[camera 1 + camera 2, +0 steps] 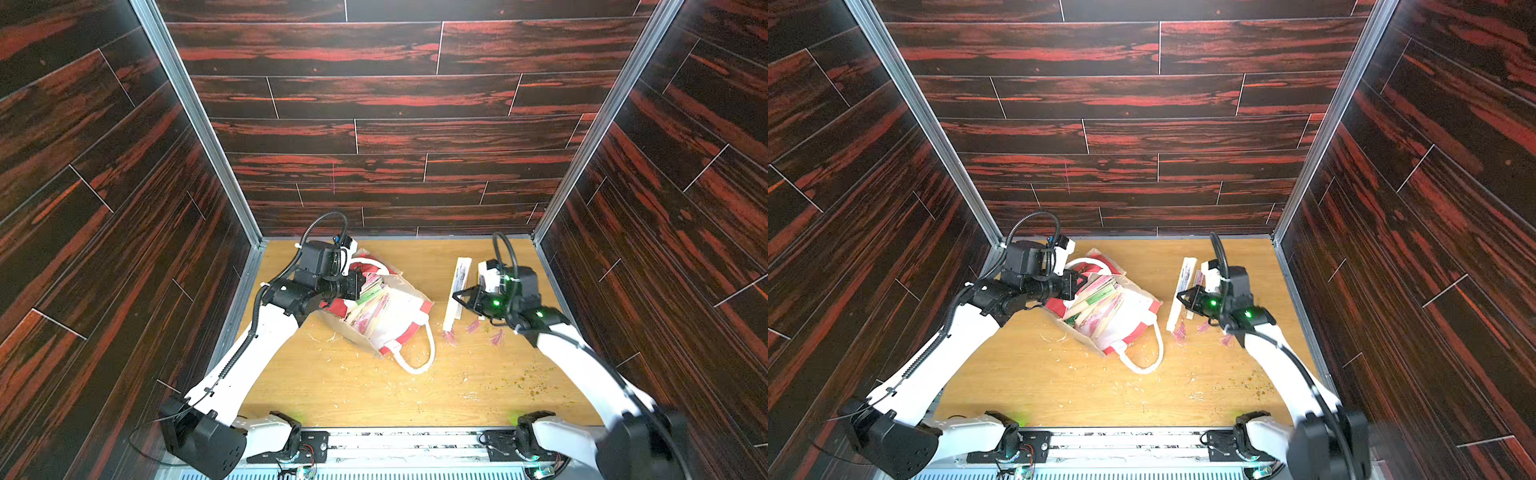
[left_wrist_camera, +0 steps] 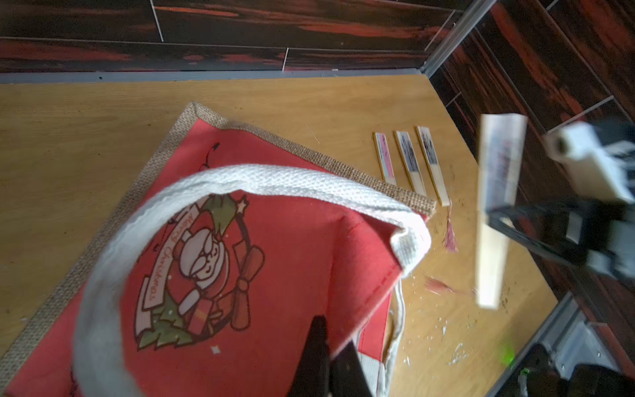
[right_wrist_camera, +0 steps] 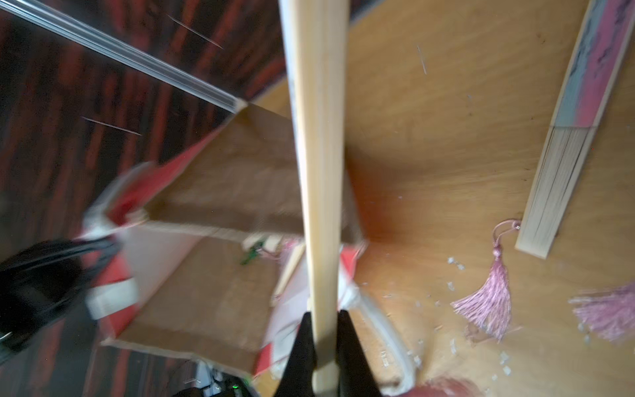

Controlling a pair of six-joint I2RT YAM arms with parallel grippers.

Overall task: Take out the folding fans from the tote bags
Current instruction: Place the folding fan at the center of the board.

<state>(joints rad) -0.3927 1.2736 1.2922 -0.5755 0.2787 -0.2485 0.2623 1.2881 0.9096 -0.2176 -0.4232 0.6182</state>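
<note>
Your worktop (image 1: 332, 395) is tan wood-grain, pretty messy with pale shavings (image 1: 345, 365) and crumbs, and it's boxed in on three sides by dark red-streaked plank walls (image 1: 374, 104) with grey metal corner posts (image 1: 199, 124). The tote bag (image 1: 399, 332) slumps around the middle, folding fans (image 1: 368, 297) showing in its open mouth, and your left gripper (image 2: 335, 340) is pinched tight on its red rim. Your right gripper (image 3: 324, 318) is clamped on one fan (image 3: 319, 172) held up just right of the middle, with three loose fans (image 2: 409, 161) and pink tassels (image 3: 488, 302) lying toward the back right corner.
</note>
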